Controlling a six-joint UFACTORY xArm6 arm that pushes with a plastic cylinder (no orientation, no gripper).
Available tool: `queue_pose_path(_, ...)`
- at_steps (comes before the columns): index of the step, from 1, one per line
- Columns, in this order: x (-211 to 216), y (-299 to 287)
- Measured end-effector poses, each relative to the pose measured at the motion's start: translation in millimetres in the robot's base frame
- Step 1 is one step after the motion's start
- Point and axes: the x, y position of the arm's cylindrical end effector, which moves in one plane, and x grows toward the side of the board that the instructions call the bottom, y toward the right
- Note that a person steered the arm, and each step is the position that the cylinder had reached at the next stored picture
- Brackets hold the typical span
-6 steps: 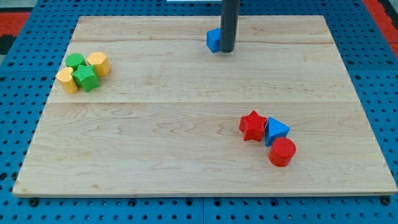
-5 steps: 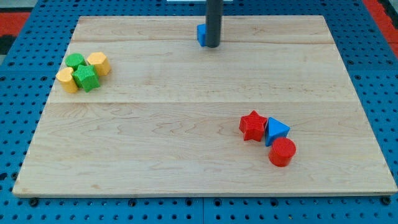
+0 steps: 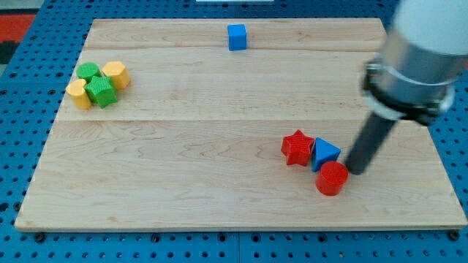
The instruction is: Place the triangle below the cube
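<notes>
The blue cube [image 3: 236,36] stands alone near the board's top edge, left of centre. The blue triangle [image 3: 325,153] lies at the lower right, between the red star [image 3: 297,147] on its left and the red cylinder [image 3: 332,178] just below it. My tip [image 3: 356,170] is on the board just right of the triangle and the red cylinder, close to both. The arm's pale body [image 3: 419,58] fills the view's upper right.
A cluster at the left holds a green cylinder [image 3: 89,71], a yellow hexagonal block [image 3: 115,74], a green star [image 3: 102,92] and a yellow block [image 3: 79,93]. The wooden board [image 3: 183,175] lies on a blue pegboard.
The rod has left the blue cube at the top and swung to the lower right, beside the triangle. The cube has shifted left along the top. The other blocks have not moved.
</notes>
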Motion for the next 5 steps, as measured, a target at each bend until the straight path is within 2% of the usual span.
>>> queue_pose_path(1, 3.3, -4.2)
queue_pose_path(4, -123.1, -63.7)
queue_pose_path(5, -183.1, -84.4)
